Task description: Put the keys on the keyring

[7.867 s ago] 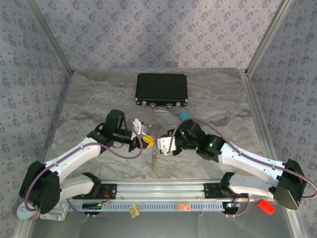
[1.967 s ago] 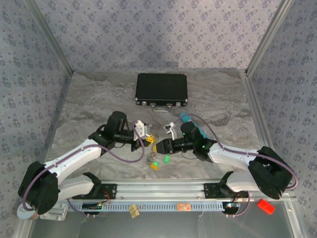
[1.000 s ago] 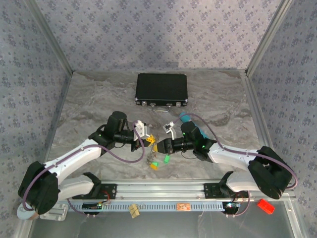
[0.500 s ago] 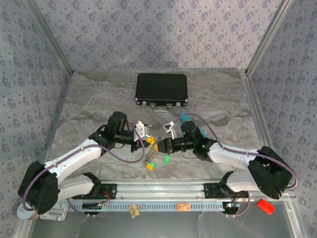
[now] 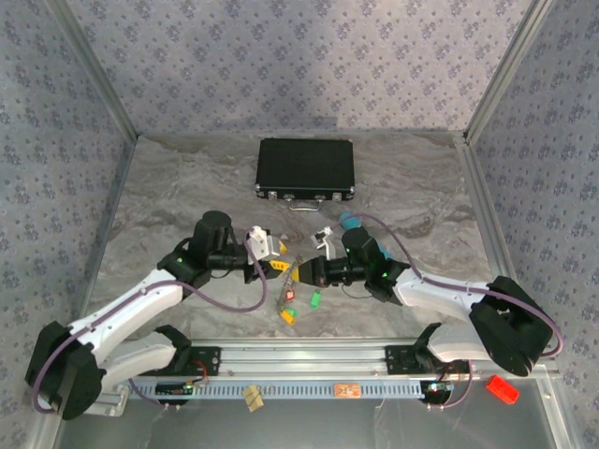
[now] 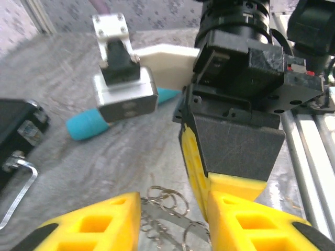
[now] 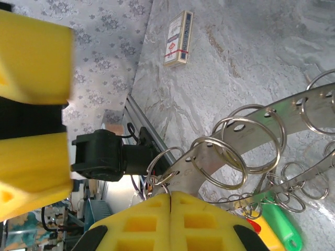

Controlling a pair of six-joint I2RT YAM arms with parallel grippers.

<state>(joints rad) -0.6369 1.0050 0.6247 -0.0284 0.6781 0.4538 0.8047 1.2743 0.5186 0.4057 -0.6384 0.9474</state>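
My right gripper point(image 5: 299, 273) point(image 7: 170, 197) is shut, pinching the end of the keyring point(image 7: 246, 138), a thin metal strip that carries several wire rings. A green key point(image 7: 282, 230) point(image 5: 314, 299) and a red key point(image 7: 254, 225) point(image 5: 288, 297) hang from it, with a yellow key point(image 5: 289, 316) below them. My left gripper point(image 5: 276, 266) point(image 6: 172, 225) faces the right one. Its yellow jaws stand apart on either side of the keyring point(image 6: 167, 209), and I cannot see them touching it.
A black case point(image 5: 306, 168) lies at the back middle of the table. A teal pen-like cylinder point(image 5: 348, 221) point(image 6: 86, 124) lies behind the right arm. A red block point(image 5: 502, 389) sits past the front rail point(image 5: 309, 360). A small card box point(image 7: 177, 39) lies on the table.
My left gripper has opened, its jaws still on either side of the keyring. The right gripper has closed on the strip, and the hanging keys have shifted slightly.
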